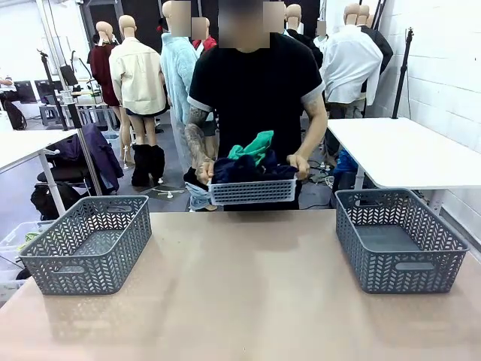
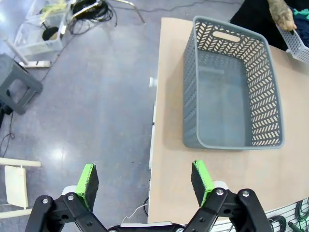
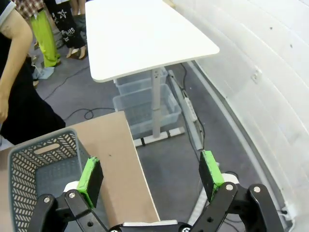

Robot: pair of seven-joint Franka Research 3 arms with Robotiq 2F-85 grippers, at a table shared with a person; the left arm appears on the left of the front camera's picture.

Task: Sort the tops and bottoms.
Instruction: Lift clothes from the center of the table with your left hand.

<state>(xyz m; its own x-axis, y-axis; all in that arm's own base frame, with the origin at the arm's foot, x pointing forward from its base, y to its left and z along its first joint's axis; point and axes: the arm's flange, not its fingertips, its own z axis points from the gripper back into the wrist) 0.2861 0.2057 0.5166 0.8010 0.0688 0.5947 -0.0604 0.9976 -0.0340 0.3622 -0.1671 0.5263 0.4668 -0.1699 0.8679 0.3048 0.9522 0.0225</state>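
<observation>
The left gripper [image 2: 145, 178] is caught with its green-padded fingers [image 2: 88, 180] spread wide and nothing held between them. Grey floor and the left edge of the tan wooden table [image 2: 169, 106] are framed in the gap. At one o'clock from it, a grey plastic basket with herringbone-cut walls [image 2: 263, 82] is set on the table, its bare floor on show, well apart from the pads.

The right gripper [image 3: 150, 172] is likewise held wide open, with nothing pinched, above the table's corner. At nine o'clock from it a second grey herringbone basket [image 3: 29, 162] is seen, and at twelve o'clock a white side table [image 3: 145, 38] with clear plastic bins [image 3: 145, 104] stowed beneath.

From the front, the two grey baskets are placed at nine and three o'clock on the table, well apart. At twelve o'clock, just past the far edge, a small white lattice basket [image 1: 252, 192] is held by a person in a black T-shirt, one hand [image 1: 204, 171] at one end and the other hand [image 1: 301, 164] at the other. The bottoms [image 1: 255, 144], a bundle of bright green soft cloth, are piled in it on top of dark navy clothes [image 1: 240, 169].
</observation>
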